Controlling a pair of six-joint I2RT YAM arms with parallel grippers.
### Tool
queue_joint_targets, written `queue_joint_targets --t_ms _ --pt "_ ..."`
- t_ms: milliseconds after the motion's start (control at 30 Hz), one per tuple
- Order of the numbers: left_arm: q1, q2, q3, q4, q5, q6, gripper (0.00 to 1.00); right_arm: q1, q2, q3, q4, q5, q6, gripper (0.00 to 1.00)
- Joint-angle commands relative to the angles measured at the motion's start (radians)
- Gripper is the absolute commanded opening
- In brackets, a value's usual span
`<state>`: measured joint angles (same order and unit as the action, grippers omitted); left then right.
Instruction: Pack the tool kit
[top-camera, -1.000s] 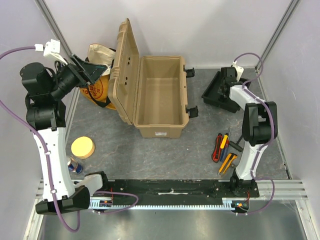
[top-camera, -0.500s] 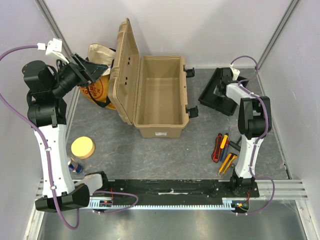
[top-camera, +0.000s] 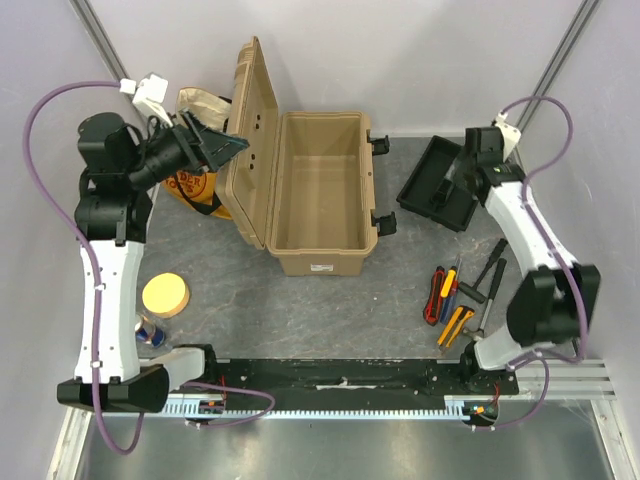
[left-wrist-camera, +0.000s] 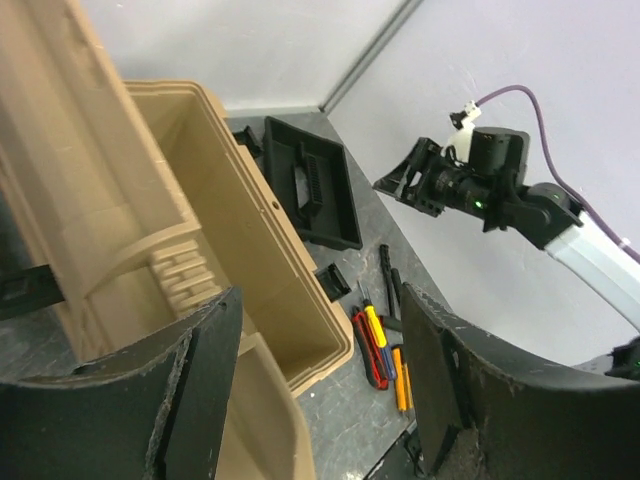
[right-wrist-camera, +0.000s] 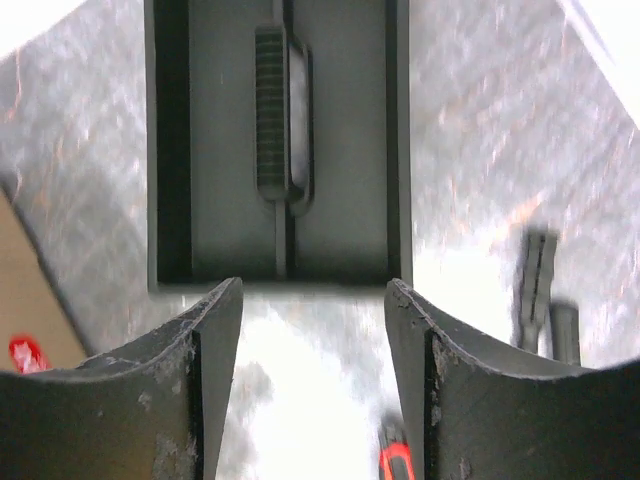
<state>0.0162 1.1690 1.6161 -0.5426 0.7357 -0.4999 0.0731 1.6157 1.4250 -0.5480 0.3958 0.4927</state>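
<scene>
Tan toolbox (top-camera: 320, 190) open mid-table, bare inside, lid upright beside the spread, unloaded left gripper (top-camera: 222, 145). Black inner tray (top-camera: 425, 185) on the table to its right, under the parted, unloaded right gripper (right-wrist-camera: 312, 295). Hand tools (top-camera: 452, 295) loose nearer the bases

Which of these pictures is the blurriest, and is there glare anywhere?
Right wrist view: the scene beyond the fingers is smeared, the black tray is soft-edged, and the table below it is blown out to white glare. Left wrist view: sharp on the toolbox and tools, with only the near fingers dark and soft. Top view: crisp but for the blurred right arm, evenly lit, faint shadows.
</scene>
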Motion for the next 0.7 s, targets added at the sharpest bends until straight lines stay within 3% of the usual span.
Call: queue_joint_targets --t_ms 0,167,333,400,667 --pt "-0.077 0.015 0.054 -0.014 -0.022 0.083 0.7 0.025 -0.198 -0.226 -0.121 -0.106 0.064 0.63" --pt "-0.137 0.034 0.065 -0.033 -0.042 0.106 0.7 0.043 -0.371 -0.425 -0.188 -0.152 0.122 0.62" --pt "-0.177 0.032 0.071 -0.048 -0.068 0.123 0.7 0.042 -0.461 -0.564 -0.207 -0.04 0.152 0.64" --pt "-0.185 0.029 0.067 -0.054 -0.085 0.116 0.7 0.031 -0.488 -0.598 -0.208 0.067 0.147 0.68" --pt "-0.24 0.032 0.067 -0.059 -0.114 0.087 0.7 -0.067 -0.494 -0.64 -0.192 0.135 0.15 0.8"
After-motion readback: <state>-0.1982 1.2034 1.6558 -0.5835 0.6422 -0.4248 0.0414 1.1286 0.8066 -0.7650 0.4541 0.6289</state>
